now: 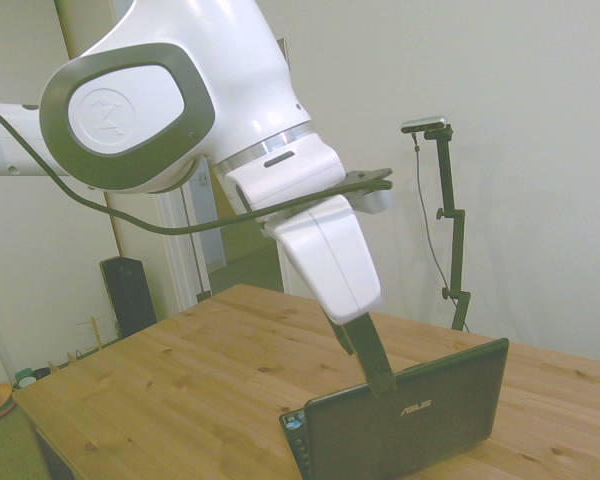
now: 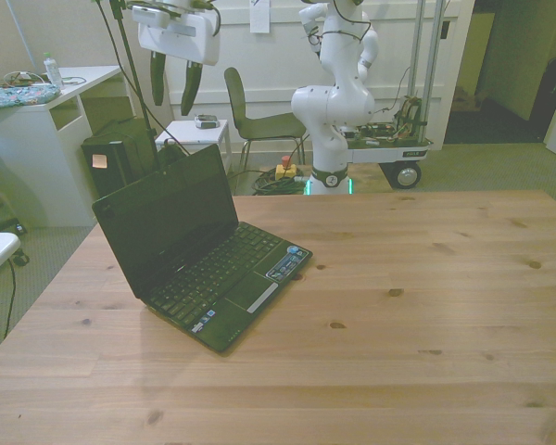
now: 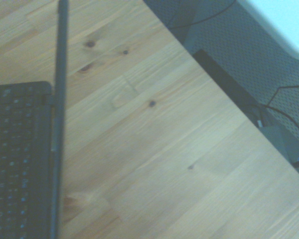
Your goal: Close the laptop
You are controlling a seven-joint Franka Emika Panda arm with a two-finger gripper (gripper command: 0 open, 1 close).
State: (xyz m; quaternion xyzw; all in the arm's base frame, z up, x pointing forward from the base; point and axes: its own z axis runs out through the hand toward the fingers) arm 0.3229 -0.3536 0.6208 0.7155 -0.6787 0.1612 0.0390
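Note:
The laptop (image 2: pixel 196 248) stands open on the wooden table (image 2: pixel 417 278), toward the front view's left, its dark screen upright and tilted slightly back. In the side view the lid's back (image 1: pixel 420 415) shows a silver ASUS logo. My gripper (image 2: pixel 172 107) hangs open above and behind the lid's top edge, with nothing between its fingers. One dark finger (image 1: pixel 370 350) reaches down to that edge in the side view; I cannot tell whether it touches. The wrist view shows the lid edge-on (image 3: pixel 61 99) beside the keyboard (image 3: pixel 15 164).
Beyond the table stand a chair (image 2: pixel 259 120), a small white side table (image 2: pixel 196 137), a black box (image 2: pixel 120 153) and a white desk (image 2: pixel 37 102). A second white robot on a wheeled base (image 2: pixel 338 102) stands further back.

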